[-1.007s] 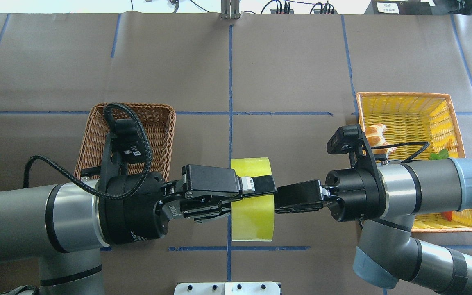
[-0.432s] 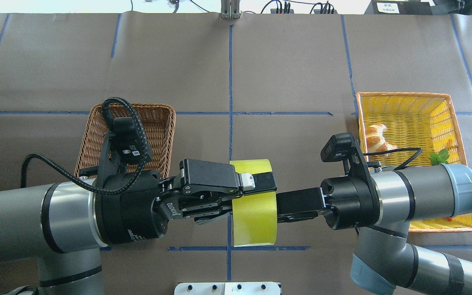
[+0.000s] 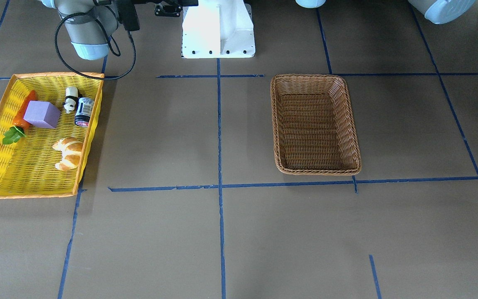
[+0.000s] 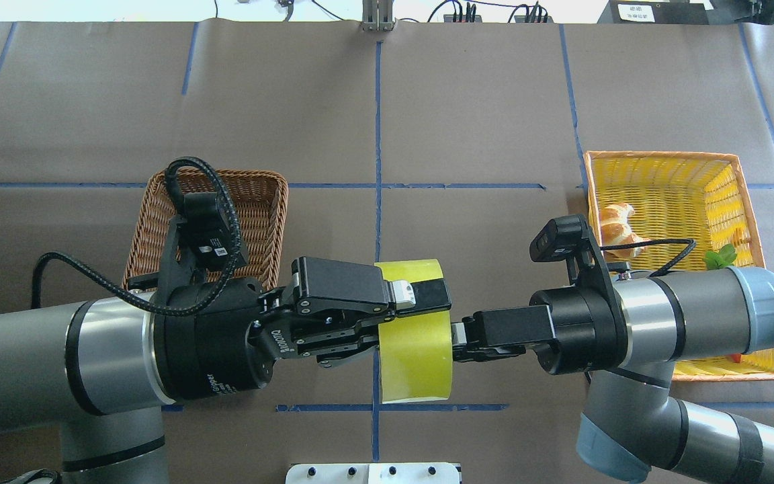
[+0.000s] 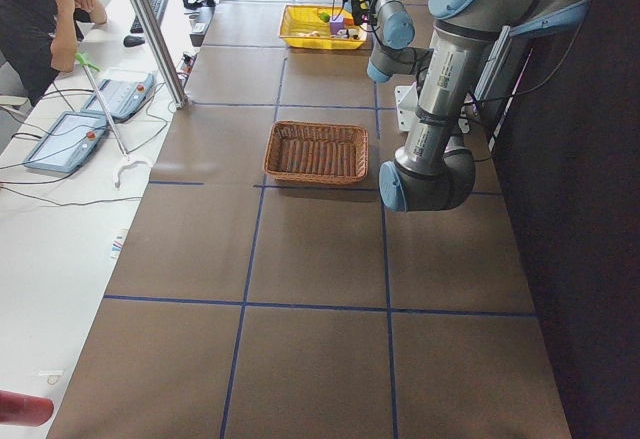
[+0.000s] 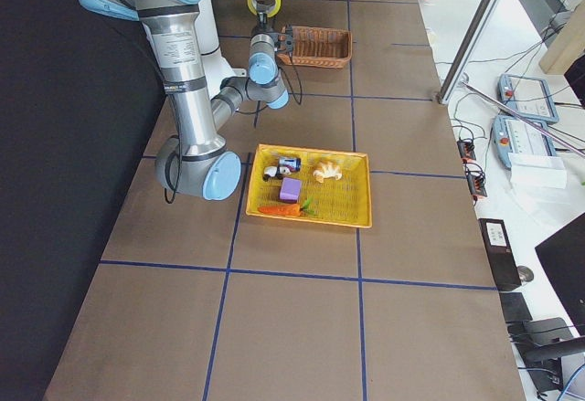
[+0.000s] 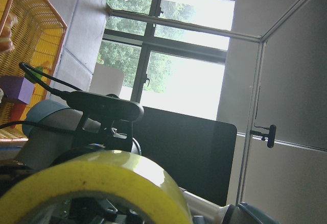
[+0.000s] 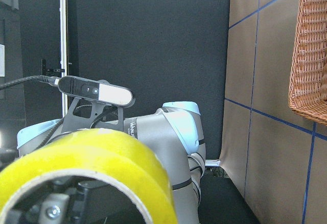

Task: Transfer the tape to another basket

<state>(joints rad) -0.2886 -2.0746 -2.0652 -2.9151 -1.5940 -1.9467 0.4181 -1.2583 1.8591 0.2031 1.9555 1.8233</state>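
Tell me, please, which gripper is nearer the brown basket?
Left. The left gripper, holding the tape, hangs high above the table's middle; the right gripper sits beyond the tape.

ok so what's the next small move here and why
Probably the right gripper should back off rightward: the tape hangs between both grippers, the left gripper is clamped across it, and the brown basket sits empty on the robot's left. The right has released.
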